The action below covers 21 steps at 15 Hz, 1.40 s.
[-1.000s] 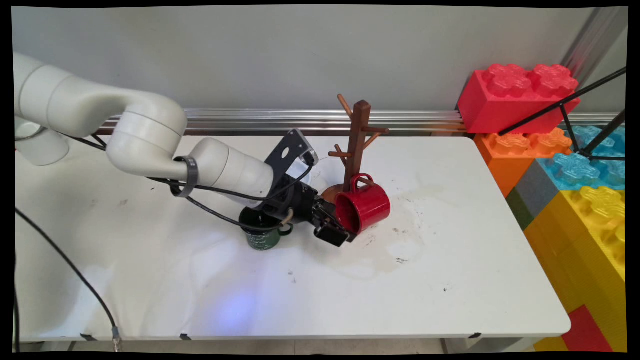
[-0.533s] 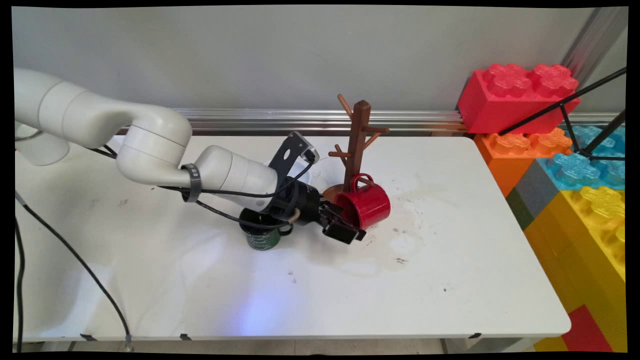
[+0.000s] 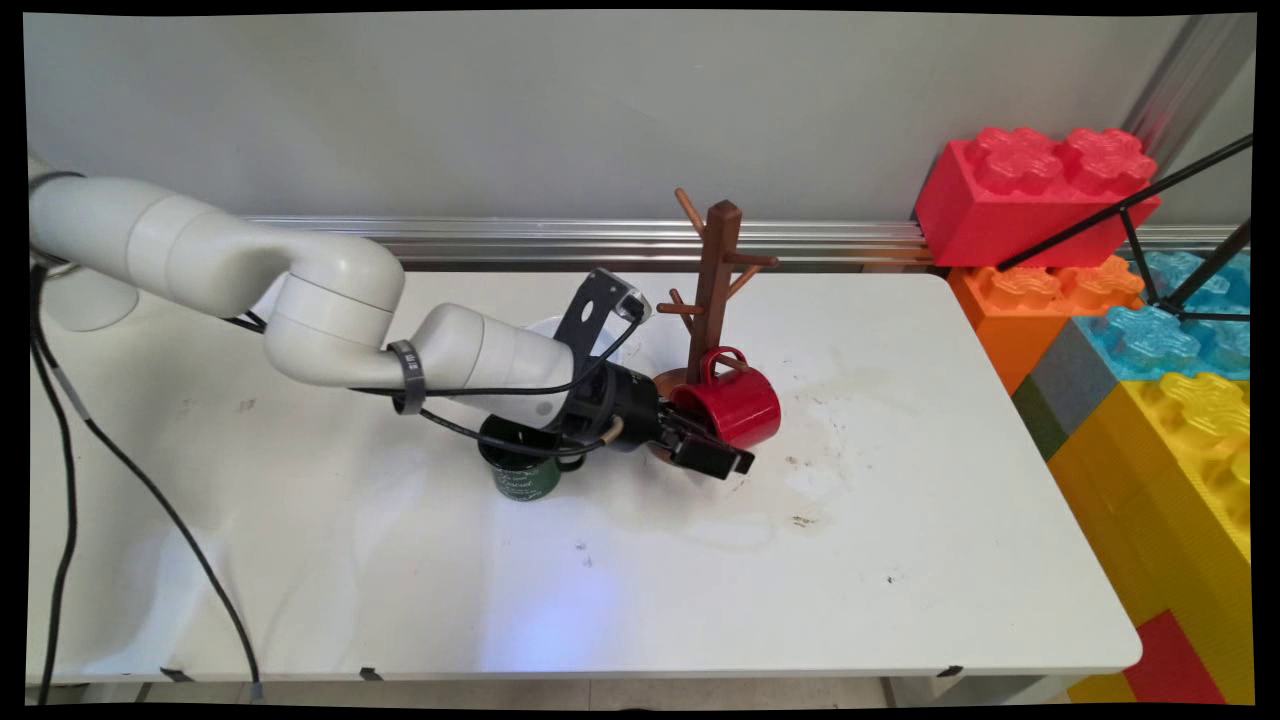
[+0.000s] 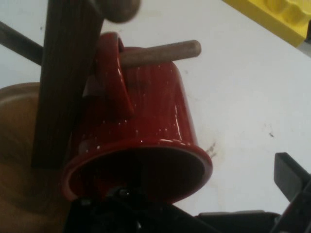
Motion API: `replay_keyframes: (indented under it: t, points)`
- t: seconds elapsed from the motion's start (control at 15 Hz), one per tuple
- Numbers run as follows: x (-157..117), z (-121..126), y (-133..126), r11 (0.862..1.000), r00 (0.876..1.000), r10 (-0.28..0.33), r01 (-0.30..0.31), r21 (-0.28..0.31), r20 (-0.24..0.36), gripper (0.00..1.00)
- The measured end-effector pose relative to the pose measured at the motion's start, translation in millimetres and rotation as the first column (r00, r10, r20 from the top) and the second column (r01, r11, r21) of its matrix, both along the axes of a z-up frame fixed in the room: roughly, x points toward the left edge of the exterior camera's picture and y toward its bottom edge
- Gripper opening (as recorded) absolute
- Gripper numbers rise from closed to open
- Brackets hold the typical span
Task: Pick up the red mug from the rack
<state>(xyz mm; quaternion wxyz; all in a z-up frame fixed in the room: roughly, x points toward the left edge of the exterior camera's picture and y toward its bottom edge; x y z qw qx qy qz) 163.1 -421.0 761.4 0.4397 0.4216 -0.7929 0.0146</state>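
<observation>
Robot lab, white table (image 3: 900,560), giant toy bricks (image 3: 1040,190), bare wall (image 3: 500,110)

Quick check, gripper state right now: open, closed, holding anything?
Gripper: open, holding nothing; its visible finger stands clear of the red mug, which hangs on the mug tree's peg.

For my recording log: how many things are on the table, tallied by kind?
Mugs: 2 (red mug hanging on a peg, green mug standing on the table)
Mug trees: 1 (wooden mug tree)
Plates: 1 (white plate behind the gripper)
Total: 4

Grey wall (image 3: 560,110), stained white table (image 3: 900,560), giant toy bricks (image 3: 1150,330) at right
</observation>
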Motion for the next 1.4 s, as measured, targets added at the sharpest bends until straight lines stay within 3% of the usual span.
replay_keyframes:
  t: [1.0,1.07,1.4]
  points:
    - [-25,-17,-6,0.996,0.995,0.083,-0.081,0.035,-0.057,1.00]
    - [-26,-17,-7,0.996,0.994,0.087,-0.085,0.034,-0.058,0.00]
    - [-27,-18,-7,0.994,0.993,0.108,-0.106,0.034,-0.054,0.00]
